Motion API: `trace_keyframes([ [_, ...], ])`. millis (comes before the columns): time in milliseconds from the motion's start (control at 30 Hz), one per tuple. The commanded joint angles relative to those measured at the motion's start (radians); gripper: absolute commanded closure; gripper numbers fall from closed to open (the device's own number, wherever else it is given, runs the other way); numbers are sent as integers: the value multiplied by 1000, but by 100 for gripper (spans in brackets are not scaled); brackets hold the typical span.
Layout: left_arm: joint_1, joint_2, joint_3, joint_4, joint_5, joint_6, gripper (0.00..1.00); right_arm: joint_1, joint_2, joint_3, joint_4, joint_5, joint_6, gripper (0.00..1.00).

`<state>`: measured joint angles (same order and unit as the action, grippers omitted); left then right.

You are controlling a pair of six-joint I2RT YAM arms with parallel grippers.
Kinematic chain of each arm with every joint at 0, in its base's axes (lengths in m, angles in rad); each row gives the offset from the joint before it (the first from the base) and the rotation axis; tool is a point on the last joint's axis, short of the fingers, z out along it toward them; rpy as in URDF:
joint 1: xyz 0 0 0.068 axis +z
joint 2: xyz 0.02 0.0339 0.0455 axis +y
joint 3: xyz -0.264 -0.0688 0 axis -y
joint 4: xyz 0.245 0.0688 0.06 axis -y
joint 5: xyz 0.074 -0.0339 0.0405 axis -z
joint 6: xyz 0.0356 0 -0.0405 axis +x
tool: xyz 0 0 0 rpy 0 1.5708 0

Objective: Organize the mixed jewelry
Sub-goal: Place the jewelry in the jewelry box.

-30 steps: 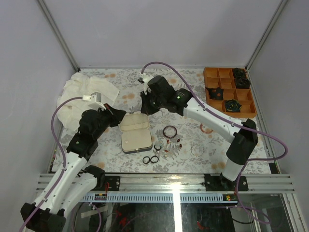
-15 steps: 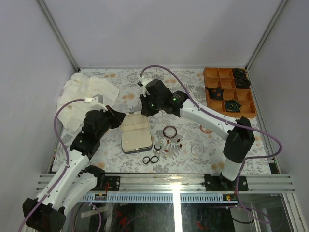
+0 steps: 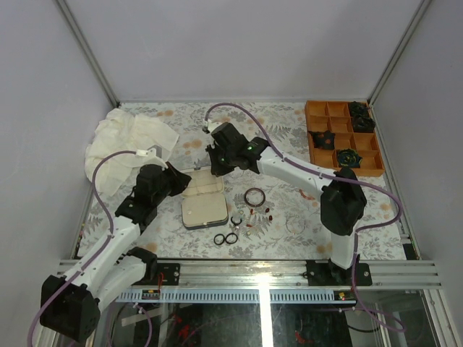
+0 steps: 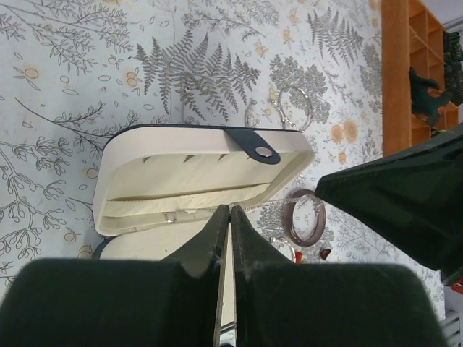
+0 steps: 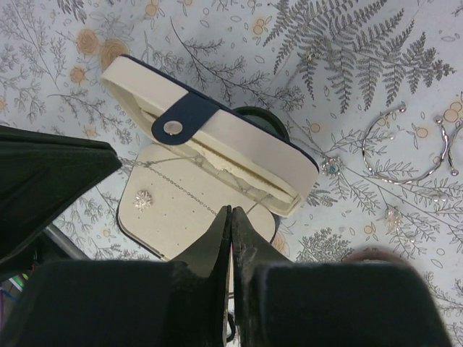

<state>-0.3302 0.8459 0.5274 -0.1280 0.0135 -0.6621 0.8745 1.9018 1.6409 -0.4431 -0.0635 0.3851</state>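
Observation:
The mixed jewelry lies on the floral cloth right of the navy case (image 3: 204, 210): a reddish-brown bangle (image 3: 255, 196), two black rings (image 3: 225, 238), red beads (image 3: 269, 214) and a thin wire hoop (image 3: 295, 224). The case lid (image 4: 195, 155) stands half raised over the cream base (image 5: 181, 217), which holds a snowflake pendant (image 5: 142, 200) on a chain. My left gripper (image 3: 184, 178) is shut, its tips (image 4: 230, 210) at the lid's lower edge. My right gripper (image 3: 215, 168) is shut too, tips (image 5: 231, 210) over the base near the lid. I see a thin chain held between them.
An orange divided tray (image 3: 309, 108) with black rosettes sits at the back right. A crumpled white cloth (image 3: 123, 141) lies at the back left. Silver wire bangles (image 5: 405, 155) and a small turquoise earring (image 5: 331, 168) lie beyond the case. The two grippers face each other closely across the case.
Both arms have come down toward the case. The lid looks as raised as before. Both grippers stayed shut.

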Motion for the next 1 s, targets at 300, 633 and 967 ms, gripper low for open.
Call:
trace_keyframes([
  [300,5,111,-5,178,-77,-8,100,-9,52,114,25,64,9,100],
  [633,-4,175,10,221,-64,-8,100,-11,75,147,0,126,6,100],
  [967,-24,220,17,244,-74,-12,100,-10,111,209,-18,158,-7,100],
])
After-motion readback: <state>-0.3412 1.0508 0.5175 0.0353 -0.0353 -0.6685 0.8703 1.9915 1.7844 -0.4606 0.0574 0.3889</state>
